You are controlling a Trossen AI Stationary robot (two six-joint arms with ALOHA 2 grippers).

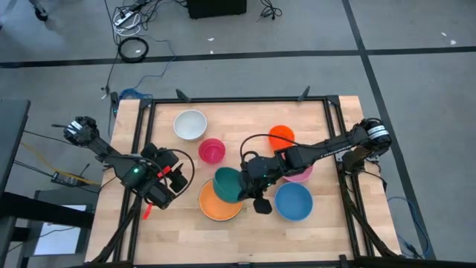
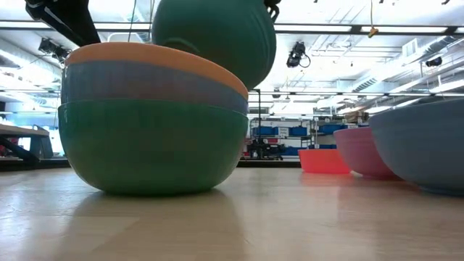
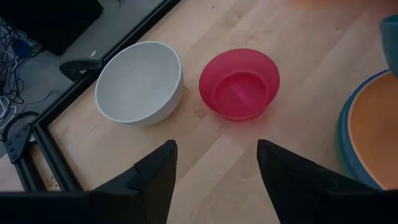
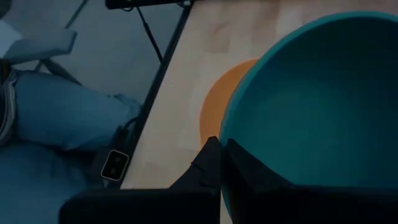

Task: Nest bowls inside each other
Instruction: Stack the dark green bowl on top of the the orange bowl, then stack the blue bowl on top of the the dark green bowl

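You are working in a robotics lab or workshop, set in a large industrial hall. The table is a pale wood top in a black metal frame, standing on a grey floor marked with dark tape lines. Loose cables and a coiled cord lie on that floor beyond the table, beside a black box. Looking level across the table, you see a high ceiling with long strip lights, cameras hung from rails, and shelving with blue bins far back. A seated person's leg in jeans shows beside the table.
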